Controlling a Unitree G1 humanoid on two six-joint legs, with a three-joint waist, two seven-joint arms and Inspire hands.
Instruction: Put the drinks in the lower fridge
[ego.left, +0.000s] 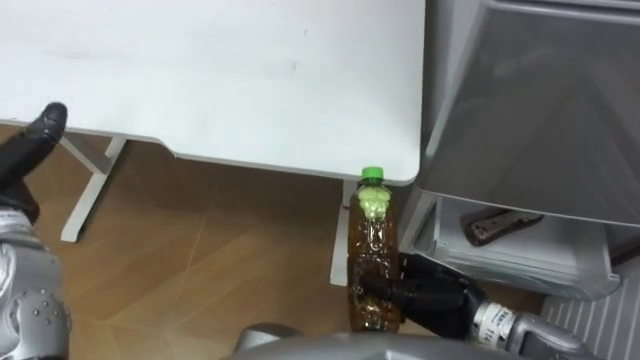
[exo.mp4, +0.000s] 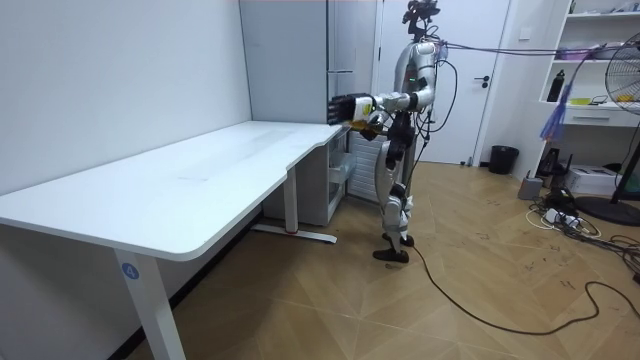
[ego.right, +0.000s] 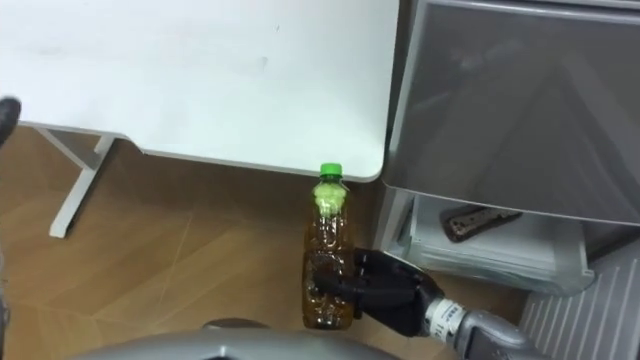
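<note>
1. The right hand (ego.left: 432, 297) is wrapped round a clear plastic bottle of amber drink with a green cap (ego.left: 375, 245). The bottle is tipped well over, just below the white counter's (ego.left: 220, 80) near right corner.
2. The tall grey fridge (ego.left: 530, 100) stands beside that corner.
3. The left hand (ego.left: 35, 135) is off the counter's front edge; it is open.

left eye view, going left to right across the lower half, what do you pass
left hand → table leg → bottle → right hand, curled round the bottle → open fridge drawer
</note>
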